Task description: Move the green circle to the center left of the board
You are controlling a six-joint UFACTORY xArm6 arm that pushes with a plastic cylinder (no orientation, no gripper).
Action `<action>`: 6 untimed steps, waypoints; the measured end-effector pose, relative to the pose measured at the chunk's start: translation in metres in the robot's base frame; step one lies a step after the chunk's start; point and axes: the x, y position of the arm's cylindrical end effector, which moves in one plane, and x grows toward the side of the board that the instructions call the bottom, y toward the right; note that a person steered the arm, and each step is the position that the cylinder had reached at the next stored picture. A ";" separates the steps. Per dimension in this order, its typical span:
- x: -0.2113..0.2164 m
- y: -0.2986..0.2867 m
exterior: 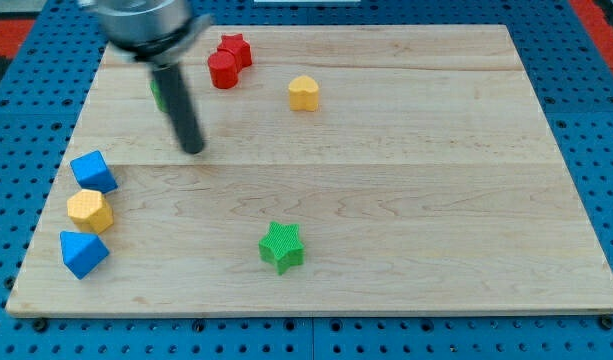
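My tip point(193, 149) rests on the wooden board point(386, 200) in the upper left of the frame, the dark rod rising up and leftward to the blurred arm mount point(146, 25) at the top edge. There is no hand or jaw on this rod, so it has hold of nothing. The green circle point(158, 92) is mostly hidden behind the rod; only a green sliver shows at the rod's left side, above my tip.

Two red blocks sit touching near the top: a red star point(235, 49) and a red rounded block point(223, 70) just below it. A yellow heart point(304, 92) lies to their right. Down the left edge stand a blue block point(93, 171), a yellow hexagon point(90, 211) and another blue block point(83, 253). A green star point(282, 246) sits at lower centre.
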 end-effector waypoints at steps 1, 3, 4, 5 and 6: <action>-0.050 0.025; -0.072 -0.037; -0.099 -0.057; -0.081 -0.102; -0.015 -0.125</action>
